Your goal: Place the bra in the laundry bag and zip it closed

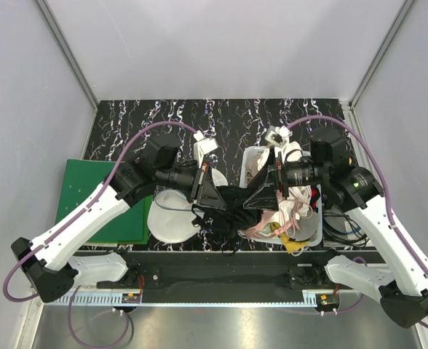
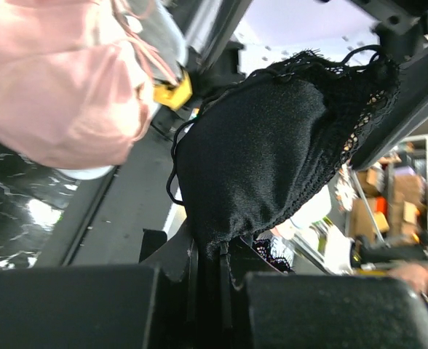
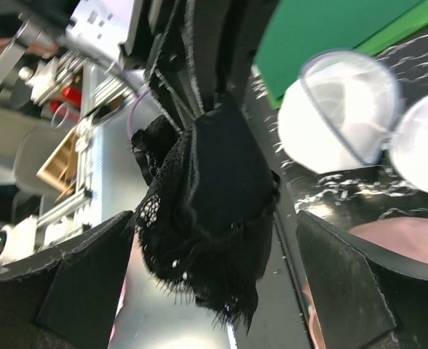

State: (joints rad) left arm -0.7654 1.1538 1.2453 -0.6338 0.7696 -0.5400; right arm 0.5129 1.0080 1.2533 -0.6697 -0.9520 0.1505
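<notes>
While the left gripper (image 1: 208, 193) is clamped on the bra (image 1: 232, 203) at centre frame, the right gripper (image 1: 261, 195) gapes around it (not gripping). Loose straps (image 2: 172, 174) dangle; I reckon they could snag the rim of the laundry bag (image 1: 169, 218), lower left of centre.

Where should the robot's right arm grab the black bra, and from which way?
I'd grab the lacy loose end of the bra, across from where the left fingers pinch it. It hangs bunched in the air between the open right fingers, so they can come straight in from the right and close on the thick fold.
</notes>
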